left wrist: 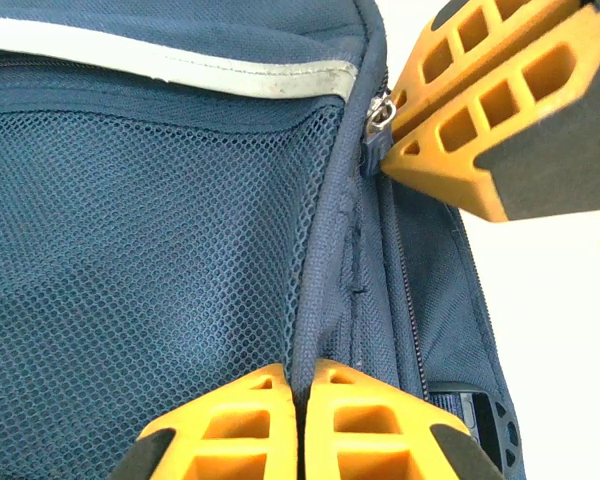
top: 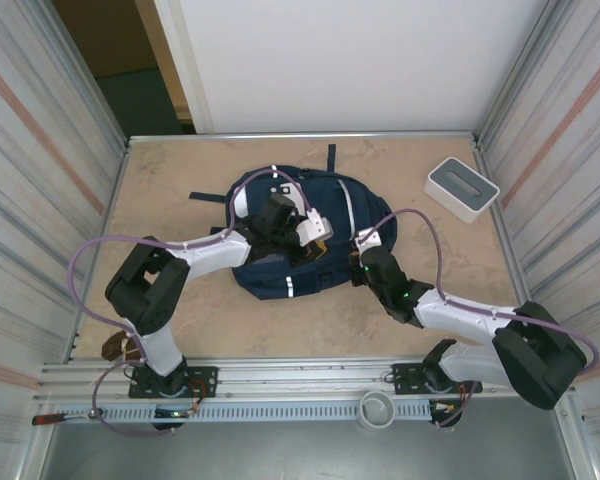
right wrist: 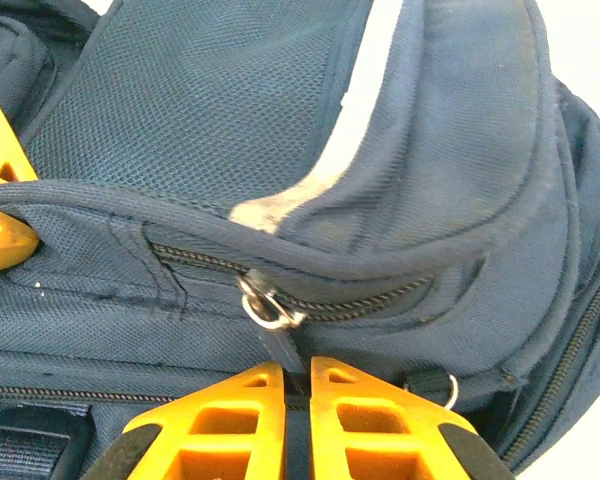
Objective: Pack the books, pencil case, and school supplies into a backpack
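Note:
The navy-blue backpack [top: 270, 272] lies flat in the middle of the table. My left gripper [top: 320, 235] is over its middle, shut on a raised fold of fabric beside the mesh pocket [left wrist: 130, 280]; the jaws [left wrist: 302, 375] pinch that seam. My right gripper [top: 352, 250] comes in from the right and is shut [right wrist: 298, 368] on the dark zipper pull [right wrist: 283, 345], just below its metal ring [right wrist: 265, 308]. The right gripper's fingers [left wrist: 480, 120] sit by the zipper slider [left wrist: 382, 110]. The books, pencil case and school supplies are out of view.
A white box with a grey top [top: 462, 187] stands at the back right of the table. Corrugated walls close in both sides. Bare tabletop [top: 180, 170] lies to the left of and in front of the backpack.

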You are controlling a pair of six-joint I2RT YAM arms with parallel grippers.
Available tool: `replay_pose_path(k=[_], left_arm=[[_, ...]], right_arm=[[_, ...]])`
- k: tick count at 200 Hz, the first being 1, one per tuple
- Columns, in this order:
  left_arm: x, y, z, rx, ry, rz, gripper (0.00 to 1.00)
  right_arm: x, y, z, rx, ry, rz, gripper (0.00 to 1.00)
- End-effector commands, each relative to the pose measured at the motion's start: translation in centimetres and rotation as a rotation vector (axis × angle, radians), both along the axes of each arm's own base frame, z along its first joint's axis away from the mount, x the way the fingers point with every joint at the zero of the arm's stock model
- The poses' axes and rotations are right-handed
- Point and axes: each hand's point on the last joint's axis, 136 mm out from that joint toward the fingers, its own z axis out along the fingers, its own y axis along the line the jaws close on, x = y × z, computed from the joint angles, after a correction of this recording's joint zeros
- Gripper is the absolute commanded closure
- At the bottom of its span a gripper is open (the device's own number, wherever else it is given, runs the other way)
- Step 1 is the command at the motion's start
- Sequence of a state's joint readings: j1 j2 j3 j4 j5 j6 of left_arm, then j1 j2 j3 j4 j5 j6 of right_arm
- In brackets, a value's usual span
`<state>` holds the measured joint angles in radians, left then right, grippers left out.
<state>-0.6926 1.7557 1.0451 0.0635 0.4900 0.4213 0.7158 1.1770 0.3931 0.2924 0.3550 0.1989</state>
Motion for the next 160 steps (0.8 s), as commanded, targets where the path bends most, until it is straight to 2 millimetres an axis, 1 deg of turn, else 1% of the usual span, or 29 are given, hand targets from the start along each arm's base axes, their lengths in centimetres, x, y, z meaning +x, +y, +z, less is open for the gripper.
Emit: replay_pose_path(k=[1, 41, 58, 77, 85, 99, 112, 135, 160], left_arm=[[-1.1, 0.4, -0.8, 0.009, 0.056, -0.03, 1.0], [-1.2, 0.5, -0.8, 0.011, 0.057, -0.029, 1.0], [-1.2, 0.5, -0.8, 0.012, 0.056, -0.028, 1.0], [-1.2, 0.6, -0.8, 0.012, 0.054, -0.028, 1.0], [-1.2, 0.5, -0.7, 0.011, 0.053, -0.029, 1.0], [-1.2, 0.5, -0.7, 0.01, 0.054, -0.03, 1.0], [-1.2, 0.5, -0.7, 0.01, 0.053, -0.031, 1.0], [-1.2, 0.5, -0.8, 0.011, 0.056, -0.032, 1.0], [-1.3, 0.5, -0.8, 0.01, 0.059, -0.032, 1.0]], right_arm=[[-0.2, -0.7, 0.2, 0.087, 0.016, -0.013, 1.0], [-0.2, -1.3, 0.1, 0.194, 0.058, 0.008, 1.0], [-0.3, -1.1, 0.2, 0.229, 0.07, 0.033, 1.0], [-0.6, -0.4, 0.5, 0.232, 0.064, 0.083, 1.0], [-0.8, -0.1, 0.8, 0.223, 0.051, 0.1, 0.96], [-1.1, 0.4, 1.2, 0.175, 0.014, 0.115, 0.84], [-1.3, 0.6, 1.6, 0.126, -0.022, 0.115, 0.75], [-0.9, 0.6, 2.1, 0.08, -0.051, 0.094, 0.65], [-0.3, 0.8, 2.3, 0.039, -0.062, 0.086, 0.62]])
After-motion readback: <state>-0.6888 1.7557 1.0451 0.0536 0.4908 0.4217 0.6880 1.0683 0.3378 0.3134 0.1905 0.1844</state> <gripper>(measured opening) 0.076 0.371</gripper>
